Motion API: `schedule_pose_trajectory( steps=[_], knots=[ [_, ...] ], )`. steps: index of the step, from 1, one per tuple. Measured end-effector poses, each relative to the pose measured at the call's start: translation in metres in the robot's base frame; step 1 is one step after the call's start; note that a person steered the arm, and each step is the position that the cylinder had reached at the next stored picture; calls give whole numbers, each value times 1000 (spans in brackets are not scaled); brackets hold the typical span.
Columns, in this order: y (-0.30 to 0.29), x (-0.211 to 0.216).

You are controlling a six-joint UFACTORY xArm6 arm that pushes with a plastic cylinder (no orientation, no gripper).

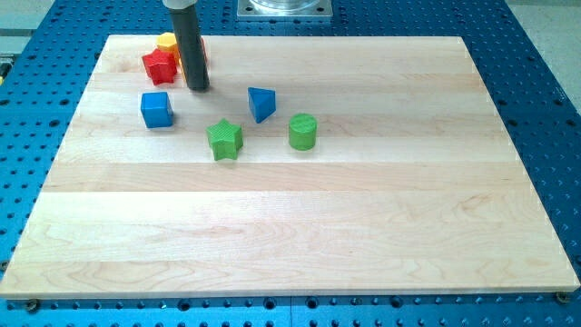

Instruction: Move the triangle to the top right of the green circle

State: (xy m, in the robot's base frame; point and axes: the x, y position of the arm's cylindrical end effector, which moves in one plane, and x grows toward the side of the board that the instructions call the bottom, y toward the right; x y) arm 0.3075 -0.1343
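Pale wooden board [300, 227]. Upper left of frame: dark rod, my tip [198, 88], no jaws to open or close, touching nothing. Blue triangular block [260, 104] left of centre, up-left of green cylinder block [302, 132]; likely approaching from left to push rightward.

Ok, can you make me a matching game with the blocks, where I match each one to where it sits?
Things:
1. blue triangle
2. green circle
3. blue cube
4. my tip

Places:
A. furthest to the view's right of the blocks
B. just right of the red star
C. up-left of the green circle
D. left of the green star

Pairs: 1-C, 2-A, 3-D, 4-B
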Motion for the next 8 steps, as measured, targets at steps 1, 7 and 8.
schedule_pose_trajectory(
  steps=[1, 7, 8],
  knots=[
    [0, 0],
    [178, 47],
    [206, 16]
  ],
)
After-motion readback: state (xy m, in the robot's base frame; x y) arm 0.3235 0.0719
